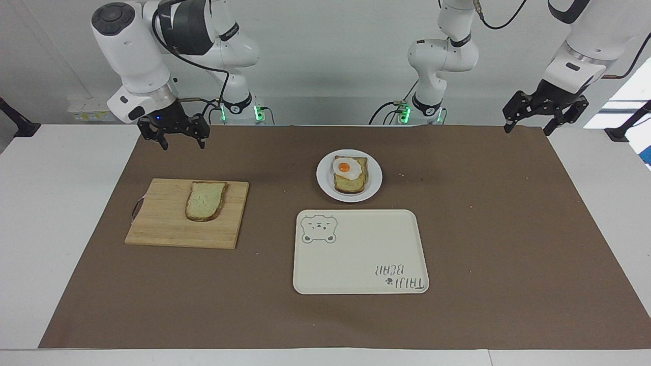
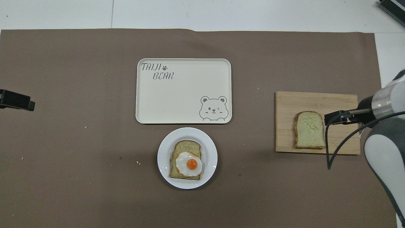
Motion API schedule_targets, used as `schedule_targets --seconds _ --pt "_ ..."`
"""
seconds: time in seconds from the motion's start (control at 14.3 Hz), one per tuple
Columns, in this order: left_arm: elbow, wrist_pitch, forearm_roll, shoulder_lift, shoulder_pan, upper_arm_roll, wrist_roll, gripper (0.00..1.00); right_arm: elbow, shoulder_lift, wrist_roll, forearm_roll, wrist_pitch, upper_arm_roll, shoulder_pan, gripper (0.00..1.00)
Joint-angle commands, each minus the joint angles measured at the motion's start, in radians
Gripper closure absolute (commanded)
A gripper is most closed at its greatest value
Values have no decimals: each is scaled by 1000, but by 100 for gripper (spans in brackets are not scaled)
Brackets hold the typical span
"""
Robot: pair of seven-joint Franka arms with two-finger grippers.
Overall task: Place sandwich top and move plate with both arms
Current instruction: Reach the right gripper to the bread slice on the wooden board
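On the wooden cutting board (image 1: 187,212), toward the right arm's end of the table, we find the pale speckled bread slice with a brown crust, our sandwich top (image 1: 205,201), lying flat and free, its rounded end at six o'clock in the facing view. Our right gripper (image 1: 174,133) hangs above the brown mat (image 1: 488,213) at about eleven o'clock from the board, fingers spread and holding nothing; we judge it is lined up to come down on the slice.

At the table's middle sits the small round white plate (image 1: 325,187), carrying a yellower bread slice with a fried egg (image 1: 349,168) on it, uncovered, so the top has not yet been placed. Just beside the plate, at its six o'clock in the facing view, lies the cream rectangular tray with a bear drawing (image 1: 356,254), likely where the plate should go.

Our left gripper (image 1: 543,113) waits high above the mat's corner at the left arm's end, fingers apart and empty.
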Motion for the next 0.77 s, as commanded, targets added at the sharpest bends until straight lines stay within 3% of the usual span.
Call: schedule_targets --seconds 0.0,0.49,0.7 --pt "4 -13 10 -6 0 2 10 0 -42 58 4 19 82 4 -11 0" --pt "4 -13 10 -6 0 2 10 0 -123 115 -46 21 220 2 -70 0" --pt "4 -13 10 -6 0 2 10 0 -149 179 -76 71 279 2 -109 0"
